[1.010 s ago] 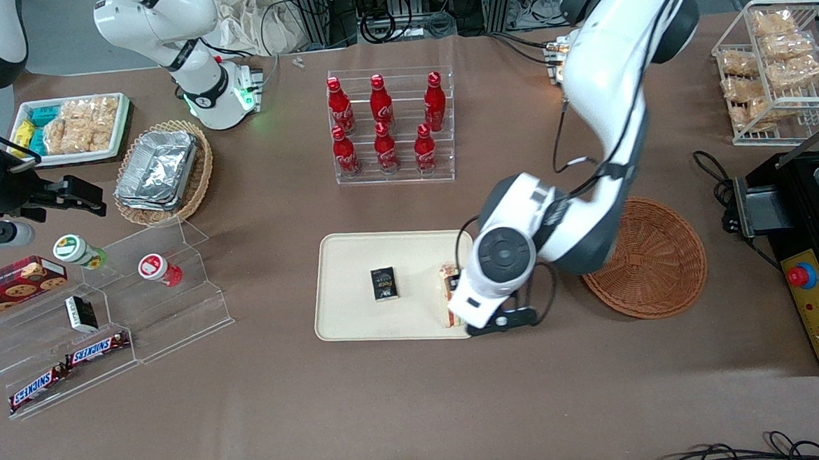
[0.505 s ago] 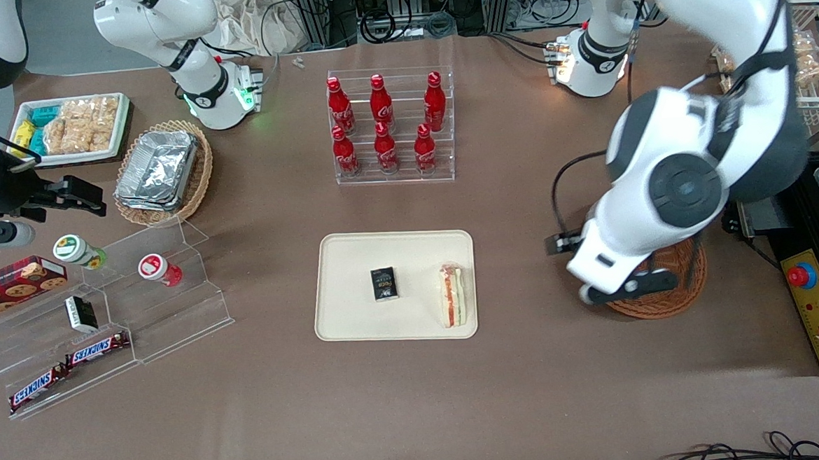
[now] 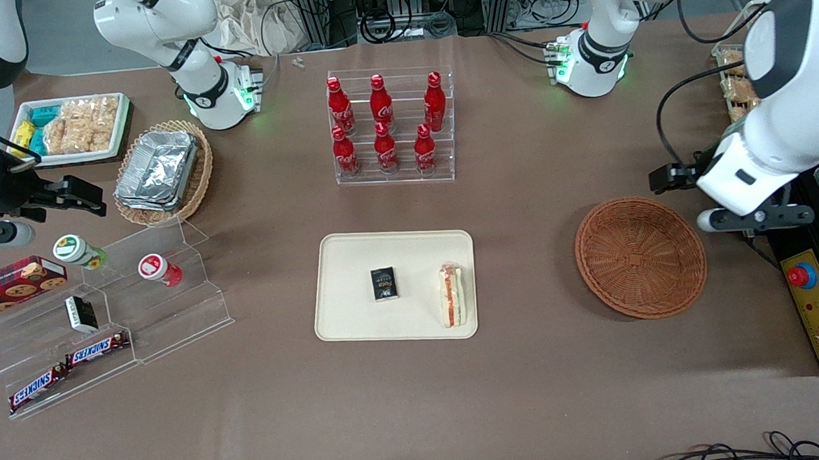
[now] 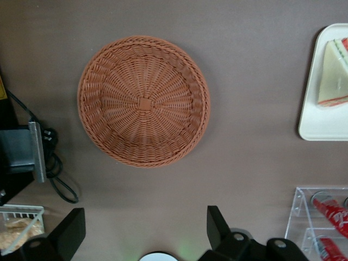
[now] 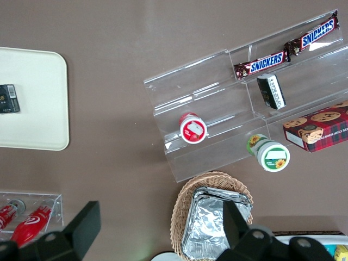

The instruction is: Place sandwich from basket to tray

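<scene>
The sandwich [image 3: 452,296] lies on the tray [image 3: 358,317], at the tray's edge toward the working arm, apart from a small black box [image 3: 384,284] near the tray's middle. The basket [image 3: 640,257] sits well apart on the tabletop. The gripper [image 4: 144,239] hangs above the tabletop beside the basket, fingers [image 4: 216,225] spread, grasping nothing.
</scene>
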Robot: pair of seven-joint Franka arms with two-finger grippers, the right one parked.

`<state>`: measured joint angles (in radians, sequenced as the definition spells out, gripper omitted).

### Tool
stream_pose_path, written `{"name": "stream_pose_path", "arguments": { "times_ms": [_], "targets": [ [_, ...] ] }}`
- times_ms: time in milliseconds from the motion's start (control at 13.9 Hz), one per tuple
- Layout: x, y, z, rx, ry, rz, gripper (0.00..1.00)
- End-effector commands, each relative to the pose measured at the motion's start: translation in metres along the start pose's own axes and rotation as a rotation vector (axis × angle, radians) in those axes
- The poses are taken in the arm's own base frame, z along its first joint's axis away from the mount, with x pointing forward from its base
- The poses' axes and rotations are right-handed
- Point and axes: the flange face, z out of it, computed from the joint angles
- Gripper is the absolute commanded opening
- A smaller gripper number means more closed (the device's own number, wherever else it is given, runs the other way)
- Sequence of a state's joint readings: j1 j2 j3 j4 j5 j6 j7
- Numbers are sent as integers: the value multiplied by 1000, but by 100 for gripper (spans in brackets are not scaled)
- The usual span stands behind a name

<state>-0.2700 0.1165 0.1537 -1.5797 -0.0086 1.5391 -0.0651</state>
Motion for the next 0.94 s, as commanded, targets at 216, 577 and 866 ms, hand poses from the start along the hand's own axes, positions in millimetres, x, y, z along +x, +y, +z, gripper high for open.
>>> {"name": "stream_pose_path", "arguments": {
  "times_ms": [216, 577, 866],
  "targets": [
    [10, -16, 1, 44, 19, 155, 100],
    [17, -42, 4, 17, 16, 141, 100],
    [24, -46, 0, 10, 32, 131, 100]
  ]
}}
